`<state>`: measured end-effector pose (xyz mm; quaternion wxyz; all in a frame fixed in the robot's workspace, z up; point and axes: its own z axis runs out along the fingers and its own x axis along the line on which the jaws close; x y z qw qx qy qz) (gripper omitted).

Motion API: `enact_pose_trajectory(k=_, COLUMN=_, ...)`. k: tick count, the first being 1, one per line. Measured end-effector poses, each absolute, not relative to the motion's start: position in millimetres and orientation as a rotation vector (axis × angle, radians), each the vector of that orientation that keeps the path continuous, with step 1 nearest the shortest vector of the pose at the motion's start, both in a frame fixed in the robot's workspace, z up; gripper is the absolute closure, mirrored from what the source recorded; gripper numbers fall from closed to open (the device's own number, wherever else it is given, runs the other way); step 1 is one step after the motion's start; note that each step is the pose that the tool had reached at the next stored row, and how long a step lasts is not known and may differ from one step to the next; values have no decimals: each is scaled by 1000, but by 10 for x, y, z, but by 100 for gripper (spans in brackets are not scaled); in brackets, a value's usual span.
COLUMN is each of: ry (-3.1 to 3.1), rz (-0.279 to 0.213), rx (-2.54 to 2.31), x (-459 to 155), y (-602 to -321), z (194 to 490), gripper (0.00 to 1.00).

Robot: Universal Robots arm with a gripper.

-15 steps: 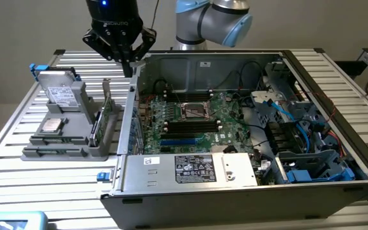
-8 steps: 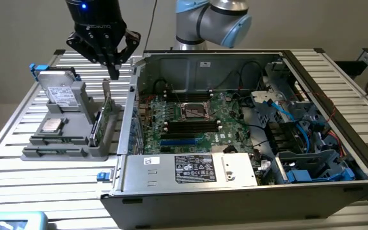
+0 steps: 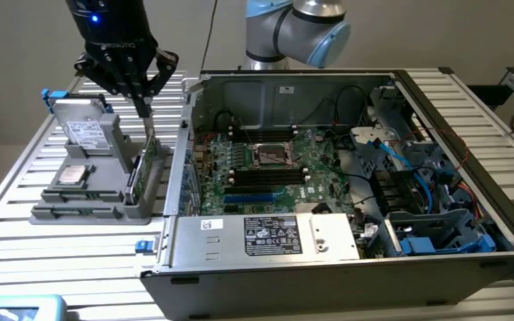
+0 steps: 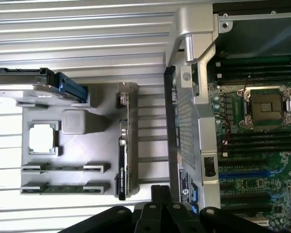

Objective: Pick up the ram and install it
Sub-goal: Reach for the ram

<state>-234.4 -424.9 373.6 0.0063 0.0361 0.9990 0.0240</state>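
Green stick first: the ram (image 4: 65,188) is standing on its long edge in a rail of the grey fixture (image 3: 105,210). It's right beside the square processor chip (image 4: 42,138), on the side away from the hard drive (image 3: 83,124). Nothing's touching it. The rail next to it looks like it has a similar strip in it, but you can't really tell.

In the exterior view your gripper (image 3: 141,103) is up around ten o'clock. It hangs straight down with the black wrist vertical above it. The jaws are pinched together and there's nothing between them. The tips come to a point over the fixture's edge nearest the computer case (image 3: 347,261), just above the upright card with the metal bracket (image 4: 126,145). Whether they actually touch the card is hard to say.

The arm's silver and light-blue joints (image 3: 297,27) sit at twelve o'clock, behind the case's back wall. From there the arm reaches out toward ten.

The open case fills the three o'clock side, with the motherboard (image 3: 266,167) lying flat inside it. From the wrist view, the closed fingers (image 4: 160,199) sit between the card and the case wall.
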Motion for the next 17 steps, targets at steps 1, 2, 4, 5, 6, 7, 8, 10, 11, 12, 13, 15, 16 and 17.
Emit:
enact_pose_trajectory(k=1, ry=3127, rz=75, rx=113, x=-2365, y=-4256, z=3724, gripper=89)
enact_pose_trajectory(k=2, ry=3127, rz=74, rx=113, x=-2383, y=-4263, z=3715, gripper=89)
enact_pose_trajectory(k=4, ry=3128, rz=72, rx=113, x=-2424, y=-4278, z=3697, gripper=89)
enact_pose_trajectory(k=5, ry=3128, rz=72, rx=113, x=-2446, y=-4286, z=3688, gripper=89)
enact_pose_trajectory(k=6, ry=3128, rz=71, rx=113, x=-2470, y=-4293, z=3679, gripper=89)
enact_pose_trajectory(k=7, ry=3128, rz=70, rx=113, x=-2495, y=-4300, z=3671, gripper=89)
enact_pose_trajectory(k=8, ry=3128, rz=69, rx=113, x=-2521, y=-4307, z=3663, gripper=89)
enact_pose_trajectory(k=10, ry=3128, rz=68, rx=113, x=-2573, y=-4321, z=3648, gripper=89)
enact_pose_trajectory(k=11, ry=3129, rz=67, rx=113, x=-2602, y=-4328, z=3639, gripper=89)
enact_pose_trajectory(k=12, ry=3129, rz=67, rx=113, x=-2631, y=-4335, z=3631, gripper=89)
enact_pose_trajectory(k=13, ry=3129, rz=66, rx=113, x=-2660, y=-4341, z=3622, gripper=89)
enact_pose_trajectory(k=15, ry=3129, rz=65, rx=113, x=-2724, y=-4353, z=3606, gripper=89)
enact_pose_trajectory(k=16, ry=3129, rz=64, rx=113, x=-2755, y=-4358, z=3597, gripper=89)
enact_pose_trajectory(k=17, ry=3129, rz=64, rx=113, x=-2786, y=-4364, z=3589, gripper=89)
